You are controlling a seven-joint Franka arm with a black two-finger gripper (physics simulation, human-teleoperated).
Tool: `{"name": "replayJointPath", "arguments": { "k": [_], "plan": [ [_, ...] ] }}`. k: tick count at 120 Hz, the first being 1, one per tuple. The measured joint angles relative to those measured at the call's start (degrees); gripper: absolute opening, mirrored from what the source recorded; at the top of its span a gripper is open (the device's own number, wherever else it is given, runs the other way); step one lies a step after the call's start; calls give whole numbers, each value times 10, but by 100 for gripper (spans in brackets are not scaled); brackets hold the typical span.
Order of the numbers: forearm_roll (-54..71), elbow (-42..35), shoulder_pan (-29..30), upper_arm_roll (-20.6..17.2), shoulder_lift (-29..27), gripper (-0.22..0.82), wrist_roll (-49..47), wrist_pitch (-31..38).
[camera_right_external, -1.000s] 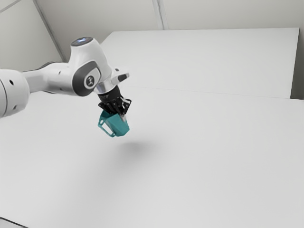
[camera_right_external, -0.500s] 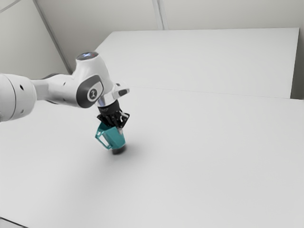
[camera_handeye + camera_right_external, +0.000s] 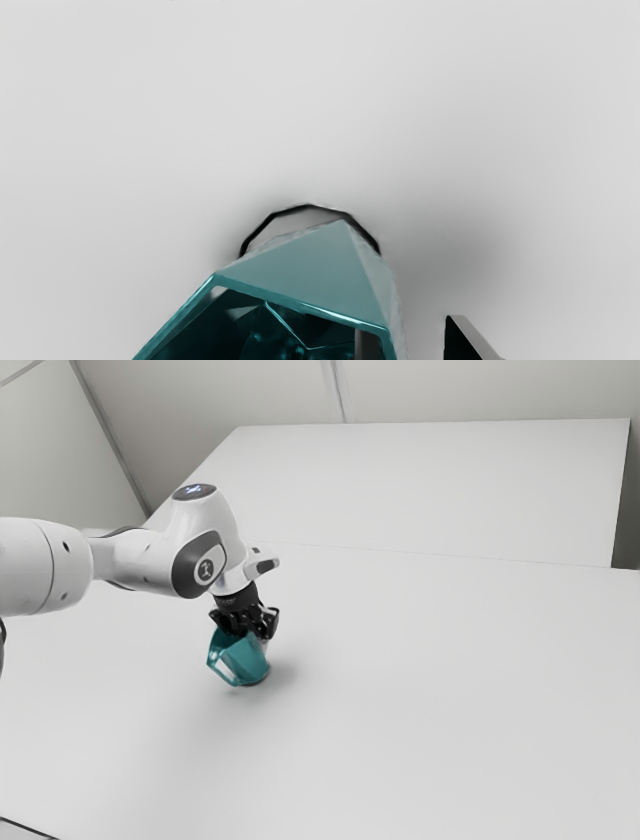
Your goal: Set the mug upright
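- Leaning toward 11 o'clock in exterior view: teal mug [image 3: 246,659] is tilting, its base sitting low by the surface [image 3: 430,690].
- Handle [image 3: 218,669] is pointing to 8 o'clock.
- Hand [image 3: 256,639] is standing wide at mug's 1 o'clock; wrist view is showing one finger [image 3: 472,342] outside, clear of mug's wall.
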Motion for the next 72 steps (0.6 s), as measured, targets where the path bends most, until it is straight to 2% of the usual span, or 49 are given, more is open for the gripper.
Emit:
{"name": "replayJointPath", "arguments": {
  "k": [13,28,47,72],
  "plan": [
    [-1,0,0,0,-6,31,2,-1],
    [-2,0,0,0,-19,44,5,-2],
    [-2,0,0,0,-46,53,8,-7],
    [-5,23,-2,0,-86,58,11,-33]
  ]
}}
